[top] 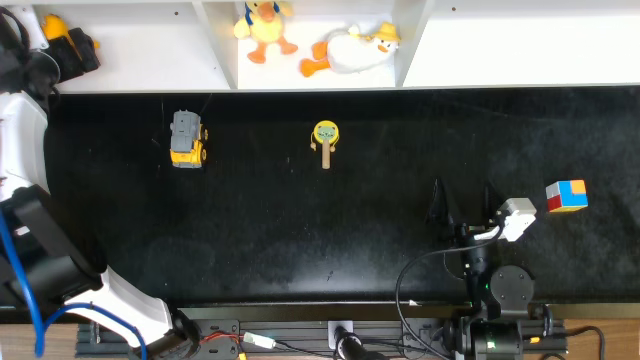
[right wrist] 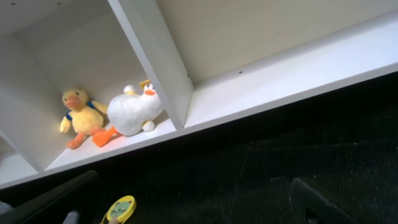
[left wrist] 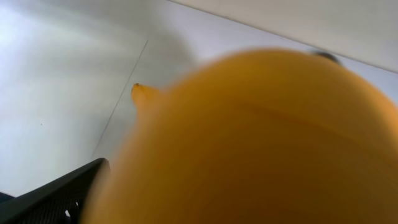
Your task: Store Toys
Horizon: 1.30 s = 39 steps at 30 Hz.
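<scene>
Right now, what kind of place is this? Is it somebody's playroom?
Probably a robot practice bench, not a playroom: a black table with a white shelf behind it, a yellow duck and a white duck in one cubby, a toy truck on the table, and a robot arm in front.

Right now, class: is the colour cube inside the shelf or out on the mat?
Out. The colour cube rests on the black mat, at its right side, clear of the white shelf.
</scene>
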### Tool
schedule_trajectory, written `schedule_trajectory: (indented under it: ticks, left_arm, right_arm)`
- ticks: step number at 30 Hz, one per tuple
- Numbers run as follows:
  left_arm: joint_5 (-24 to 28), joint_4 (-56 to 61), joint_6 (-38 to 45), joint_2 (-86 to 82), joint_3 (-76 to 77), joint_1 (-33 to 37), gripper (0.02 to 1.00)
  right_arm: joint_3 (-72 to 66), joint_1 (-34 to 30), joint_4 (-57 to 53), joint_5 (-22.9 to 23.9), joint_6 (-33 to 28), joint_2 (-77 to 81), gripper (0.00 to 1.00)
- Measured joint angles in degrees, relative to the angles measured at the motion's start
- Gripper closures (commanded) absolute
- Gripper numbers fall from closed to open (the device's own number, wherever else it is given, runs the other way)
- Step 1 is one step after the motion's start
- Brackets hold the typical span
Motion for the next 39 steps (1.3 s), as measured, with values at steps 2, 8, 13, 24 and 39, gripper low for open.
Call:
schedule_trajectory:
  ticks: [2, 8, 13, 24, 39]
  left_arm:
    - [-0.2, 0.1, 0.0, 0.0, 0.0, 0.0, 0.02]
    - [-0.2, 0.8, 0.0, -0.3, 0.0, 0.0, 0.02]
    - [-0.4, 0.5, 0.0, -1.5, 0.0, 0.0, 0.02]
    - [-0.6, -1.4, 0.4, -5.3, 0.0, 0.1, 0.02]
    - [-0.6, -17.0, 1.3, -9.7, 0.0, 0.1, 0.02]
  right_arm:
    - [0.0, 0.0, 0.0, 0.0, 0.0, 0.0, 0.007]
    - [0.0, 0.0, 0.0, 0.0, 0.0, 0.0, 0.005]
    - [0.0, 0.0, 0.0, 0.0, 0.0, 0.0, 0.005]
    - [0.0, 0.0, 0.0, 0.0, 0.0, 0.0, 0.005]
    - [0.0, 0.0, 0.0, 0.0, 0.0, 0.0, 0.005]
